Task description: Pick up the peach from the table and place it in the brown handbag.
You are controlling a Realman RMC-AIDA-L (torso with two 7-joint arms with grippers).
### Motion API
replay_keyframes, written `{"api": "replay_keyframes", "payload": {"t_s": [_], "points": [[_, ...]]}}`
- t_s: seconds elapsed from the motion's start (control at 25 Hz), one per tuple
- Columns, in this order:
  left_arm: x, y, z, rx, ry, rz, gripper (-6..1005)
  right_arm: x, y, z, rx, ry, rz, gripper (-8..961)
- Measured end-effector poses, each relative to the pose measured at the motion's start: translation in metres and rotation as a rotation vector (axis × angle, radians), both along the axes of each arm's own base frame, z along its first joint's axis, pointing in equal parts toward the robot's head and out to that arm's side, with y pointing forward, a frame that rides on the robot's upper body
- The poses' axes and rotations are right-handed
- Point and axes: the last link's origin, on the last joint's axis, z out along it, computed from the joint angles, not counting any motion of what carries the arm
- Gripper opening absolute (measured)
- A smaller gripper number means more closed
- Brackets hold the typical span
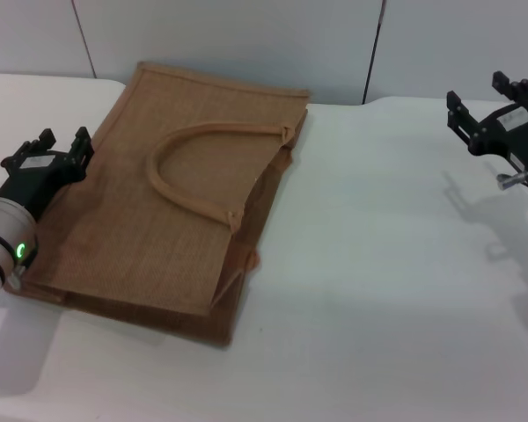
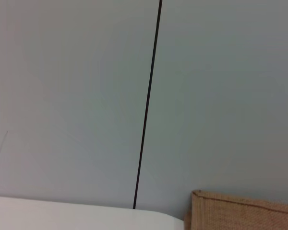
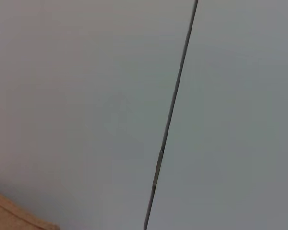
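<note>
Beside left gripper [image 1: 60, 148]: brown handbag [image 1: 172, 189].

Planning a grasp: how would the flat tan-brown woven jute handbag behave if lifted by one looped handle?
The tan-brown woven jute handbag lies collapsed flat, so it would probably sag and fold rather than hold shape. Its coarse weave likely resists slipping. It looks light for its size.

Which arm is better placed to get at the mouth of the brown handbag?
Probably the right: the brown handbag's mouth, by the handles, faces the right gripper across the table. The left gripper sits at its closed bottom edge.
</note>
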Motion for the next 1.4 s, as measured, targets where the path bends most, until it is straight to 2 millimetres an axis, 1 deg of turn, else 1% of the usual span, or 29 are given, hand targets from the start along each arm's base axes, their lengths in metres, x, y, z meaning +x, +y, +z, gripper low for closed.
{"api": "replay_keyframes", "payload": {"t_s": [0.2, 0.32, 0.44, 0.68, 1.4], "points": [[-0.001, -0.002, 0.001, 0.009, 0.001, -0.004, 541, 0.012, -0.002, 0.006, 0.029, 0.050, -0.057, 682], [-0.003, -0.006, 0.003, 0.024, -0.002, -0.006, 541, 0.019, -0.005, 0.011, 0.065, 0.105, -0.093, 682], [-0.007, -0.013, 0.006, 0.044, -0.002, -0.013, 542, 0.024, -0.008, 0.014, 0.081, 0.120, -0.099, 682], [-0.010, -0.015, 0.011, 0.066, -0.004, -0.011, 541, 0.025, -0.009, 0.014, 0.077, 0.149, -0.108, 681], [-0.008, -0.012, 0.010, 0.059, -0.004, -0.010, 541, 0.021, -0.002, 0.014, 0.068, 0.142, -0.111, 681]]}}
